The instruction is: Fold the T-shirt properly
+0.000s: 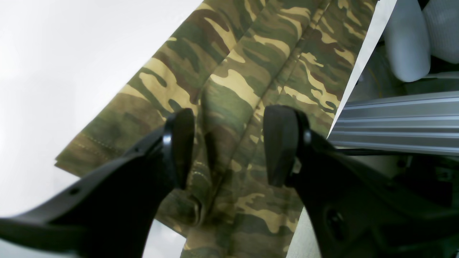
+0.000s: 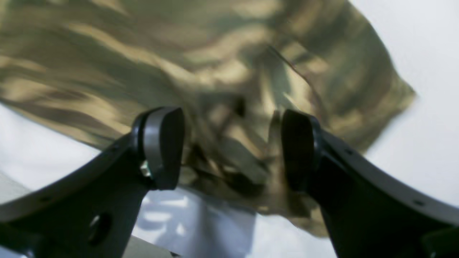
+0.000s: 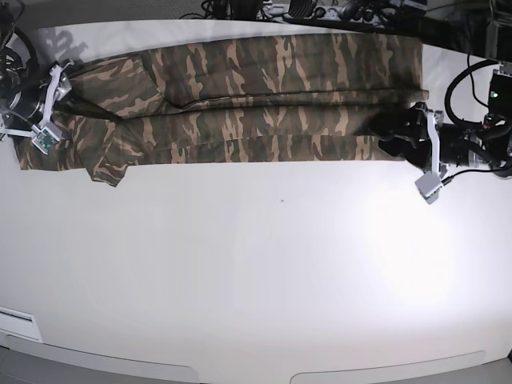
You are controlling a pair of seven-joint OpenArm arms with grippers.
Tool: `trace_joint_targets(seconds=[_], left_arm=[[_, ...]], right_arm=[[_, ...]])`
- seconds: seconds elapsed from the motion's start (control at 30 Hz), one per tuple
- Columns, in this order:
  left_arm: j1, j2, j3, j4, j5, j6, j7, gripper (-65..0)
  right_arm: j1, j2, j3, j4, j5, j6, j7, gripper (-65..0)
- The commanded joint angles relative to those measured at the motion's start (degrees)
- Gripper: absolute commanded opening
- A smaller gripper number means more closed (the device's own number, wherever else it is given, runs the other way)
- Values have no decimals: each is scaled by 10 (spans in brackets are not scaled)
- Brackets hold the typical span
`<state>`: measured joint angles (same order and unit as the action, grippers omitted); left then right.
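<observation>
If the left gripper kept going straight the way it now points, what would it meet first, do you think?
Most likely the T-shirt: the open left gripper points at its folded layers on the table, though how far off is hard to judge.

wide bare table (image 3: 264, 272) in front of T-shirt (image 3: 264, 96); cables (image 3: 320, 10), seemingly, crowding far edge

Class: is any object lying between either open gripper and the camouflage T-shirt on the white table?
Nothing visible does. The left gripper and right gripper both stand open directly over the camouflage-print cloth T-shirt, which is alone on the white table.
</observation>
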<state>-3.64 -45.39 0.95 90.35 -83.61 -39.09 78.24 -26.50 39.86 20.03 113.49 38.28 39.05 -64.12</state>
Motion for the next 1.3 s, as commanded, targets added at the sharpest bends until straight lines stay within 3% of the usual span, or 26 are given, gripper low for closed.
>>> trace_joint_targets(seconds=[0.0, 0.2, 0.47, 0.53, 0.6, 0.63, 0.7, 0.83, 0.93, 1.07, 1.27], left_arm=[[-8, -11, -6, 8, -14, -3, -5, -320], [-9, -11, -6, 8, -14, -3, -5, -320], [-8, -11, -6, 8, -14, -3, -5, -320], [-9, -11, -6, 8, -14, -3, -5, -320], [-9, -11, -6, 8, -14, -3, -6, -320], [-9, -11, -6, 8, -14, -3, -7, -320], [-12, -12, -6, 8, -14, -3, -15, -320], [-24, -11, -8, 8, -14, -3, -33, -320], [-41, -11, -8, 8, -14, -3, -33, -320], [-53, -11, -8, 8, -14, -3, -33, -320], [-55, -11, -7, 8, -14, -3, -35, -320]], right_arm=[[0, 13, 7, 7, 0, -7, 4, -208], [-5, 12, 7, 18, 7, -7, -13, -209], [-5, 12, 55, 127, 9, -68, -12, -232], [-5, 11, 73, 149, 26, -87, 8, -359], [-5, 9, 78, 149, 63, -111, 29, -601], [-5, 1, 76, 143, 75, -114, 41, -650], [-5, -26, 71, 117, 80, -112, 83, -650], [2, -81, 51, 27, 43, -65, 143, -650], [23, -110, 43, -51, 13, -63, 144, -650], [43, -134, 42, -137, 13, -31, 144, -650], [43, -145, 39, -180, 23, -21, 134, -650]])
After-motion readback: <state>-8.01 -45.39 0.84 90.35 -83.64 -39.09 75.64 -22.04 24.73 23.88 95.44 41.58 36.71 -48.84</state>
